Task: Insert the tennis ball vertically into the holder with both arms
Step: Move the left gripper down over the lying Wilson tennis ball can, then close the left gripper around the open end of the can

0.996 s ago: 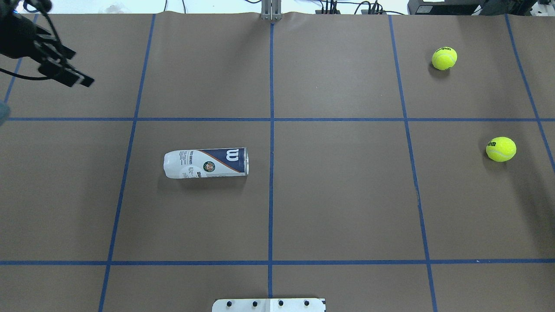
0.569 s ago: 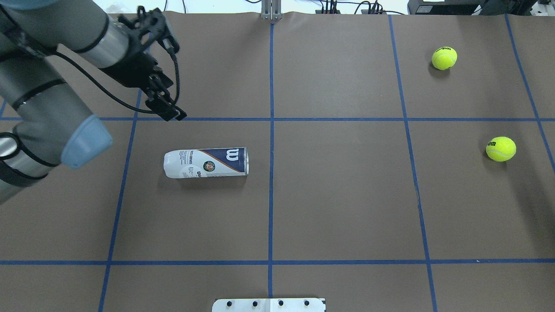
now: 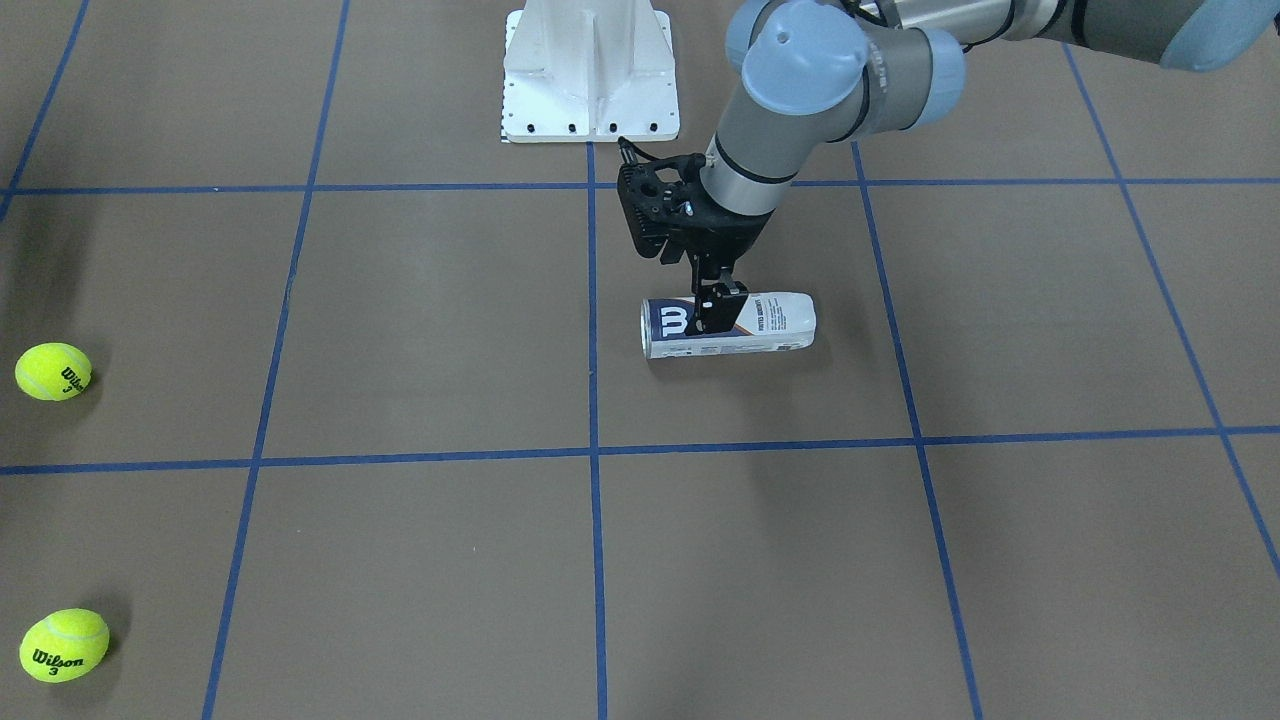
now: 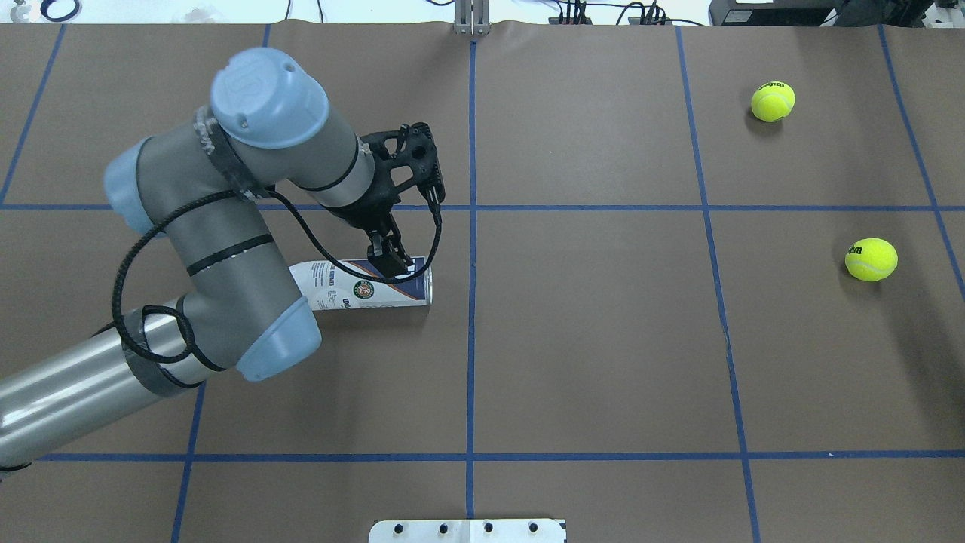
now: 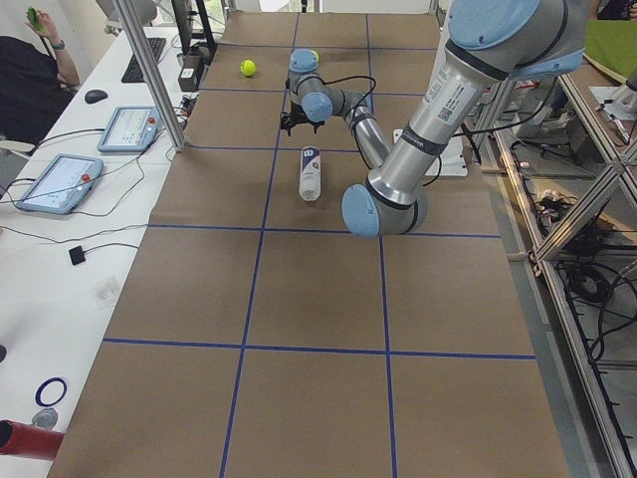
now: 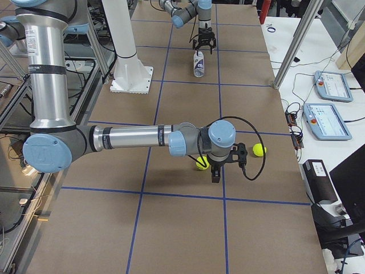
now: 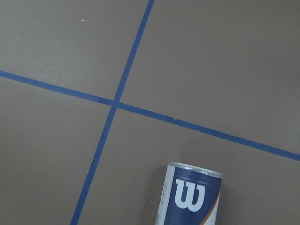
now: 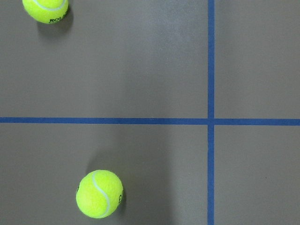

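Observation:
The holder (image 4: 354,290) lies on its side left of the table's centre line, its W-logo end toward the middle (image 3: 762,325) (image 7: 190,197). My left gripper (image 4: 392,262) hangs just above the logo end (image 3: 722,308), fingers pointing down and spread open, holding nothing. Two yellow tennis balls (image 4: 773,102) (image 4: 871,259) rest on the right side of the table. My right gripper (image 6: 215,176) hovers beside the balls (image 8: 99,193) (image 8: 45,9). It shows in the exterior right view, and it is open.
Blue tape lines divide the brown table into squares. The white bolted pedestal (image 3: 590,70) stands at the robot's edge. A side bench carries tablets (image 5: 58,182), a mouse and cables, with a person's arm (image 5: 62,60) at its far end.
My left arm has swept in from the table's far left corner toward the centre, and its gripper now hangs over the holder's logo end. The holder and balls have not moved.

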